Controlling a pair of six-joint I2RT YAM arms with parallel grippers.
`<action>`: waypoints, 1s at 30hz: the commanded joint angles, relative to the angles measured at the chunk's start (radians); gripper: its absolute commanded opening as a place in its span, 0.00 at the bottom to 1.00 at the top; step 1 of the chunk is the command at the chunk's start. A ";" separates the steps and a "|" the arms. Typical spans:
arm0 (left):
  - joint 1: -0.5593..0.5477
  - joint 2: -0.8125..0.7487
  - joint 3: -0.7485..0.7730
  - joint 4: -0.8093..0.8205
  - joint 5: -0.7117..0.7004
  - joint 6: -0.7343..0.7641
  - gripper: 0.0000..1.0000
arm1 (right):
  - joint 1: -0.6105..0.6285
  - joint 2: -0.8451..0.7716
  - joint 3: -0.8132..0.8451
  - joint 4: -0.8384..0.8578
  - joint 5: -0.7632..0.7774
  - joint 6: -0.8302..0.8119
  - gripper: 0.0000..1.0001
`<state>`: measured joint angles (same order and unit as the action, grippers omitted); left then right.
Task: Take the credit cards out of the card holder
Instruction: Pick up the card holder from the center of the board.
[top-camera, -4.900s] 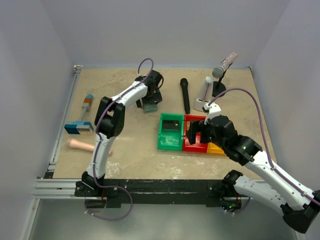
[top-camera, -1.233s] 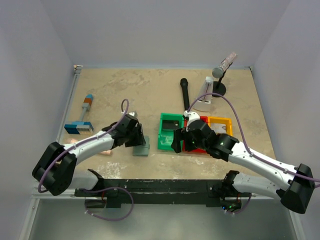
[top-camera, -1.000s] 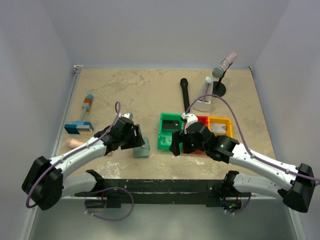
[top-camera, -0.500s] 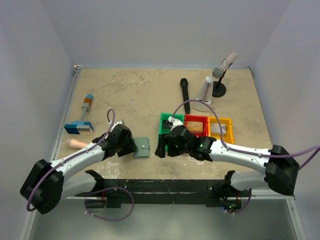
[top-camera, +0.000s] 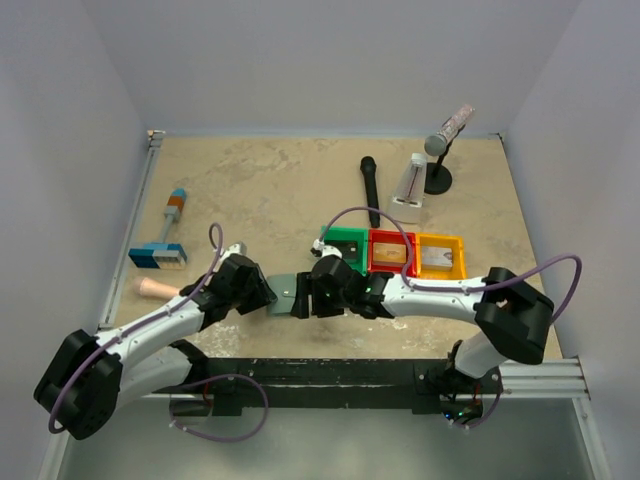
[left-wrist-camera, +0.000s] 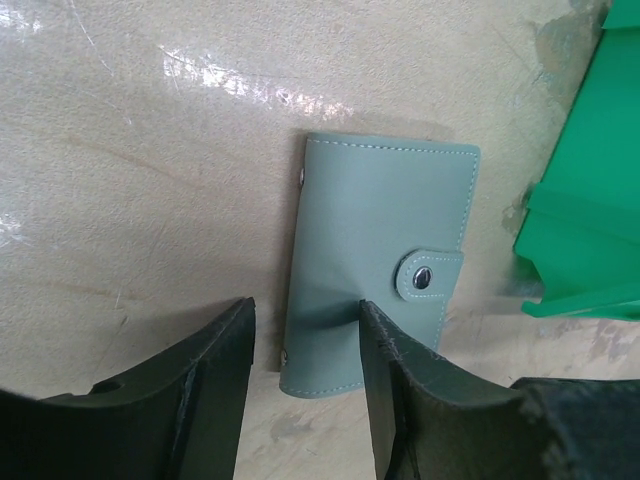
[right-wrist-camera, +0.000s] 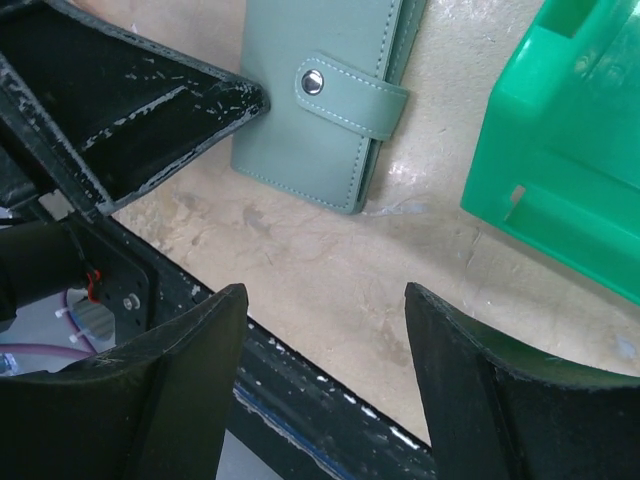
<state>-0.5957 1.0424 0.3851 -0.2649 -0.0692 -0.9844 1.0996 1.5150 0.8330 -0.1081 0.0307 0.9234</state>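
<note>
Nearest you, both arms reach low across the table's front edge and meet at the card holder (top-camera: 284, 292), which lies flat on the table (top-camera: 260, 190) just left of the green bin (top-camera: 349, 241); it is folded shut, with its strap snapped over the front. Your left gripper (left-wrist-camera: 305, 322) stands partly open with one finger (left-wrist-camera: 400, 375) over the holder's lower edge and the other (left-wrist-camera: 205, 375) on the bare table beside its spine side; it has hold of nothing. Your right gripper (right-wrist-camera: 325, 315) comes in from the other side, its jaws set wide over bare table just short of the holder (right-wrist-camera: 320, 95), also with nothing in them. Beyond, in the row of bins, the red bin (top-camera: 388, 238) holds a tan-orange card (top-camera: 391, 254) and the yellow bin (top-camera: 441, 240) a pale greyish card (top-camera: 437, 259). Farther back lie a black stick (top-camera: 369, 190) and, at the left, a blue-and-orange tool (top-camera: 163, 240)
</note>
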 joint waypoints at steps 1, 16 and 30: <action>0.005 -0.005 -0.049 -0.002 0.023 -0.004 0.50 | 0.006 0.042 0.057 0.042 -0.011 0.040 0.68; 0.005 -0.061 -0.089 -0.016 0.029 -0.002 0.47 | -0.003 0.174 0.124 0.031 -0.008 0.114 0.59; 0.005 -0.097 -0.115 -0.010 0.032 -0.005 0.45 | -0.058 0.214 0.091 0.140 -0.054 0.155 0.55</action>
<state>-0.5957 0.9401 0.3019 -0.2165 -0.0471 -0.9859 1.0512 1.7290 0.9234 -0.0444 -0.0017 1.0595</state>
